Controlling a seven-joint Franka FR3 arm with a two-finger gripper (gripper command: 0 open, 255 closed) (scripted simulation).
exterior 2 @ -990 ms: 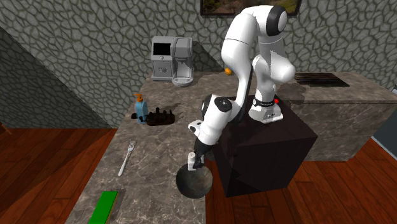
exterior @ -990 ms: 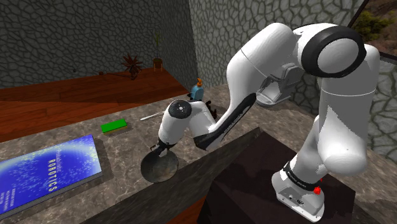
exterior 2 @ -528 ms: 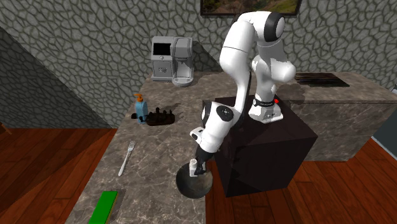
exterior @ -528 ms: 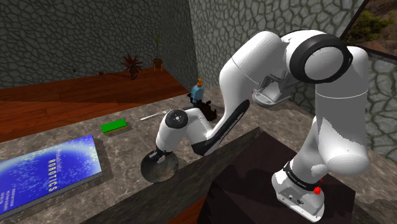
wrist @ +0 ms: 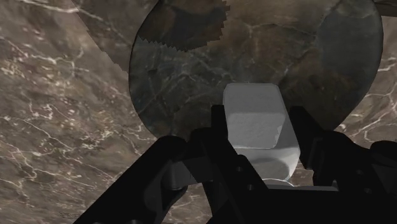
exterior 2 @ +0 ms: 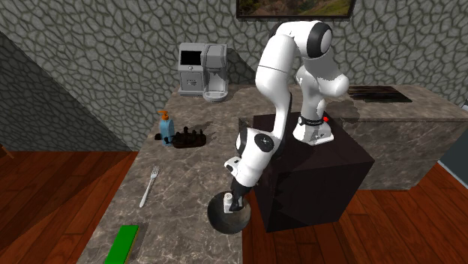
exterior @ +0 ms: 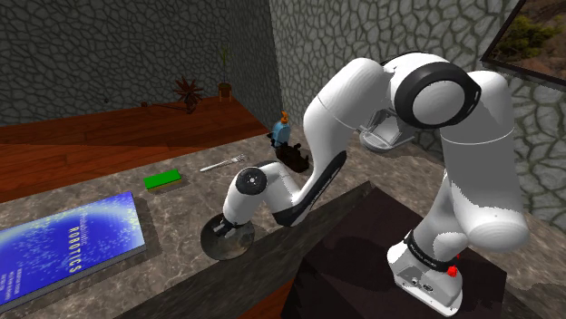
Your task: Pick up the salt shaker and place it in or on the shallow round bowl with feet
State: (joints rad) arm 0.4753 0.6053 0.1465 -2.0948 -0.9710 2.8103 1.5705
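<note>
Salt shaker (wrist: 254,121), lower half behind black fingers (wrist: 312,137), over bowl (wrist: 184,76)

I see the salt shaker (wrist: 253,118), a pale grey block with rounded corners, standing upright and clasped in the pincer (wrist: 259,137) directly over the bowl (wrist: 184,76). The bowl is dark, round and shallow, and sits at the very edge of the worktop (exterior 2: 187,176). I can't tell whether the shaker touches it.

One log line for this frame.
phase: place | gripper: shut on salt shaker | position: low over bowl | contact: unclear | release: not yet
</note>
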